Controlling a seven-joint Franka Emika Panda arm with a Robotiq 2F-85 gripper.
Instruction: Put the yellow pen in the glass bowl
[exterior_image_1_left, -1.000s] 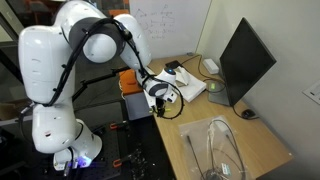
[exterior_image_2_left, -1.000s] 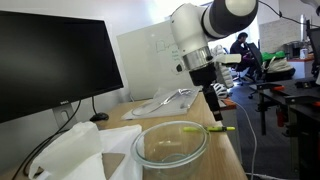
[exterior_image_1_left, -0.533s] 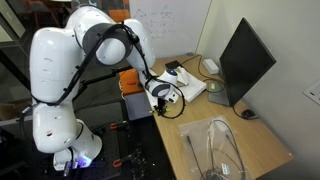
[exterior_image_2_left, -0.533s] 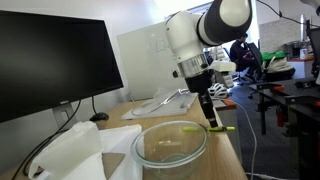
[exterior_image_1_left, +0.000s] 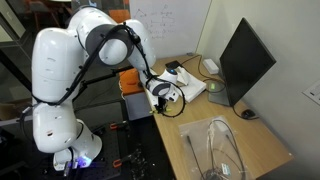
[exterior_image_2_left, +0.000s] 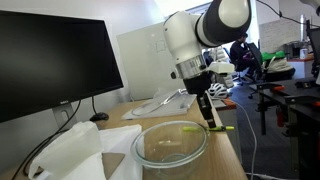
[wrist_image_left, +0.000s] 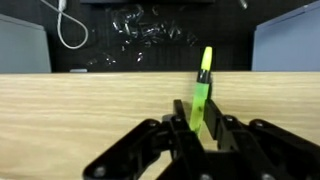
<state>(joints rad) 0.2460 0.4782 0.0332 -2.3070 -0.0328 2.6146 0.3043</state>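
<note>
The yellow pen (wrist_image_left: 203, 82) lies on the wooden table and points away from the wrist camera. My gripper (wrist_image_left: 199, 108) is down on the table with its near end between the two black fingers, which sit loosely on either side of it. In an exterior view the gripper (exterior_image_2_left: 209, 122) stands upright over the pen (exterior_image_2_left: 224, 128), just beyond the glass bowl (exterior_image_2_left: 136, 149), near the table's edge. The other exterior view shows the gripper (exterior_image_1_left: 160, 101) at the desk's near edge and a clear plastic bag (exterior_image_1_left: 222, 152) further along the desk; the pen is too small to make out there.
A black monitor (exterior_image_2_left: 50, 60) stands along the back of the desk (exterior_image_2_left: 225, 150). White crumpled paper (exterior_image_2_left: 80, 150) lies beside the bowl. A white device (exterior_image_1_left: 186, 86) and a mouse (exterior_image_1_left: 210, 66) sit behind the gripper. The desk edge is right beside the pen.
The arm has come down onto the pen, and the jaws have drawn in from wide apart to a small gap around it.
</note>
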